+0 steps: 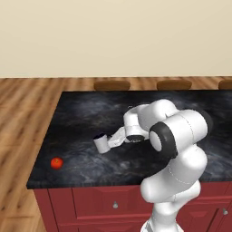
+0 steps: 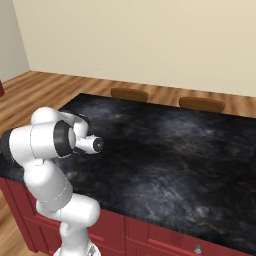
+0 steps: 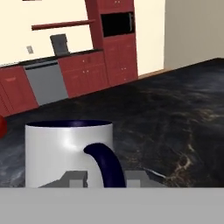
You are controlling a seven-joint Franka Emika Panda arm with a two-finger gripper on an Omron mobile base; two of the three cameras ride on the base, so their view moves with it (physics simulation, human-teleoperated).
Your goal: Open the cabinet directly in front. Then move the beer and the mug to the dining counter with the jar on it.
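Note:
The white mug [image 1: 101, 143] with a navy inside stands near the left front of the black marbled dining counter [image 1: 86, 113]. My gripper [image 1: 110, 141] reaches it from the right. In the hand view the mug [image 3: 57, 153] is very close, and its dark handle [image 3: 105, 164] rises between my two fingertips [image 3: 75, 178]. My gripper [image 3: 106, 178] is open a little, with a sliver of white mug showing between the left tip and the handle. The counter [image 2: 175, 150] stretches away to the right. The beer, the jar and the cabinet are out of view.
A small round red thing [image 1: 56, 163] lies by the counter's left front corner. Brown stools [image 1: 112, 84] [image 2: 202, 104] line the far edge. Red drawer fronts [image 1: 113, 199] sit below the top. Red kitchen units [image 3: 87, 72] stand far off.

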